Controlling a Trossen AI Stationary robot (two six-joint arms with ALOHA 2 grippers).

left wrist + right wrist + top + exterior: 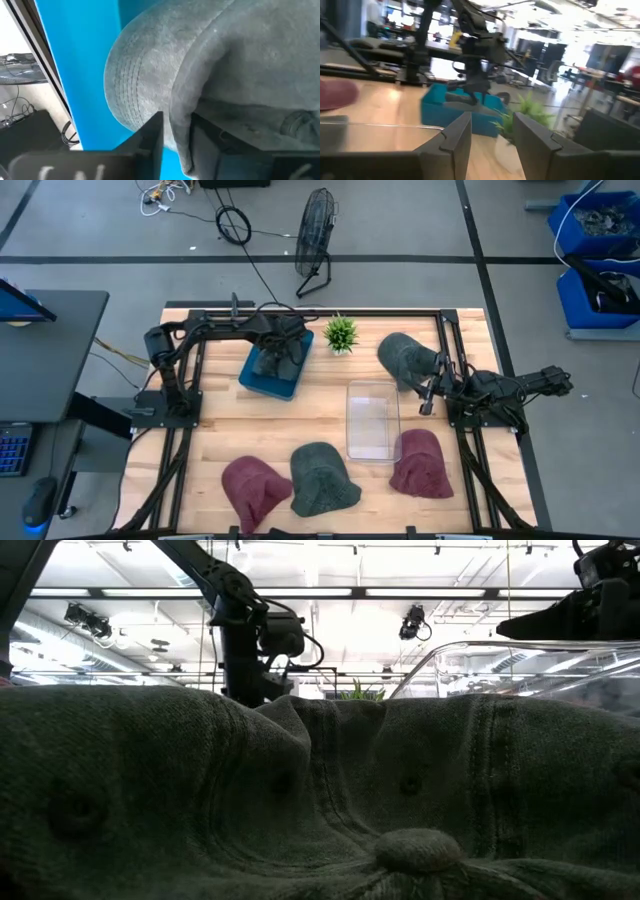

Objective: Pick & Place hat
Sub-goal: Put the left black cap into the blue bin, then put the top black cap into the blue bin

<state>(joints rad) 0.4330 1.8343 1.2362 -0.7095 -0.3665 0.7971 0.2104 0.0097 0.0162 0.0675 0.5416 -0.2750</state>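
The left gripper (277,358) is down in the blue bin (262,383), opening to let go of a grey hat (210,70).

Its two fingers (150,135) are opening around a fold of that hat, right inside the bin. The right gripper (428,400) waits beside the clear box (372,420), its fingers apart and holding nothing. Another grey hat (405,356) lies near it, next to the little green plant (341,333).

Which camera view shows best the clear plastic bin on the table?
The high view: the whole clear bin shows from above, between the hats. The low view shows only its upper wall behind a grey hat. The right wrist view shows its rim; the left wrist view shows nothing.
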